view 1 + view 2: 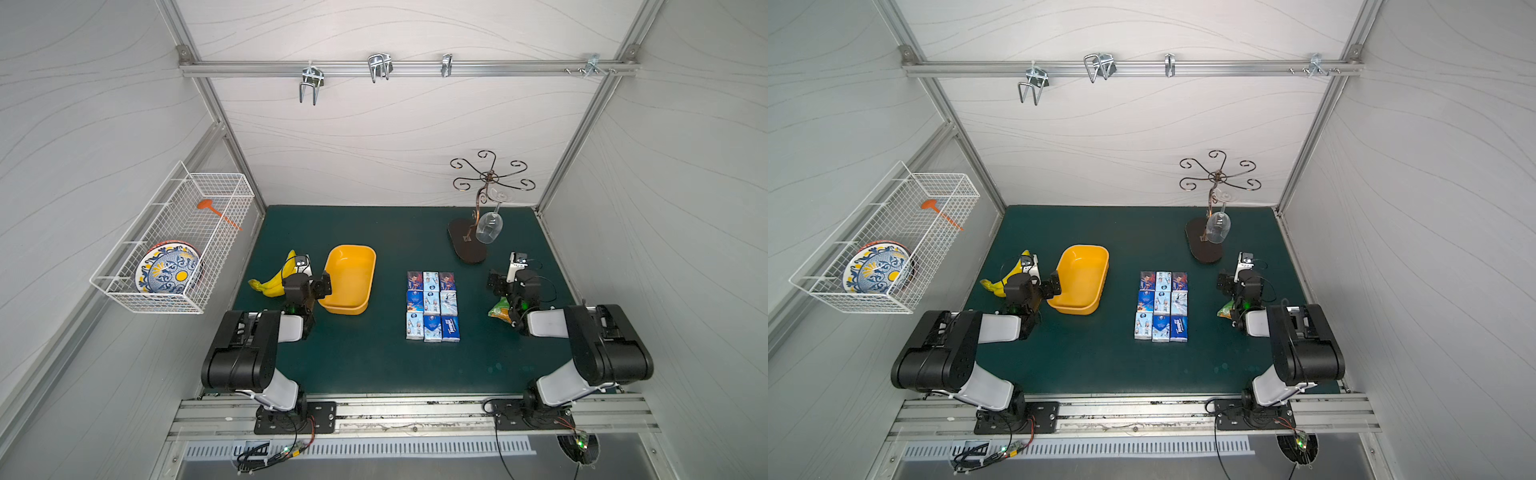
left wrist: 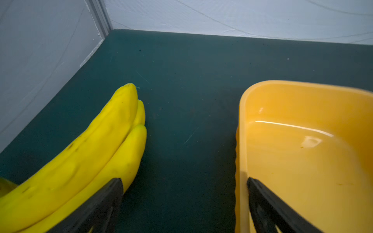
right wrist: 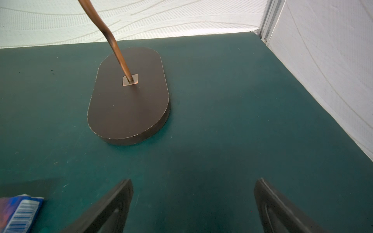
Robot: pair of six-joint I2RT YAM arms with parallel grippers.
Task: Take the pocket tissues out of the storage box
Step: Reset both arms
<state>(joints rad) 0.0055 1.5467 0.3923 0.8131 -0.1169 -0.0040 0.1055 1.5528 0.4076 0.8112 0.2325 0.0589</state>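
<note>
Several pocket tissues (image 1: 432, 306) (image 1: 1160, 306) lie in a tidy grid of three rows on the green mat, right of centre in both top views. One packet's corner (image 3: 20, 213) shows in the right wrist view. The yellow storage box (image 1: 353, 274) (image 1: 1084, 274) (image 2: 302, 161) stands empty to their left. My left gripper (image 1: 314, 282) (image 1: 1043, 281) (image 2: 183, 181) is open at the box's left rim, one finger over the box, the other by the bananas. My right gripper (image 1: 505, 279) (image 1: 1234, 279) (image 3: 194, 181) is open over bare mat, right of the tissues.
A bunch of bananas (image 1: 272, 280) (image 2: 80, 161) lies left of the box. A metal glass stand (image 1: 467, 245) (image 3: 129, 96) with a hanging wine glass (image 1: 489, 226) stands at the back right. A green snack bag (image 1: 500, 309) lies under the right arm. A wire basket (image 1: 174, 241) hangs on the left wall.
</note>
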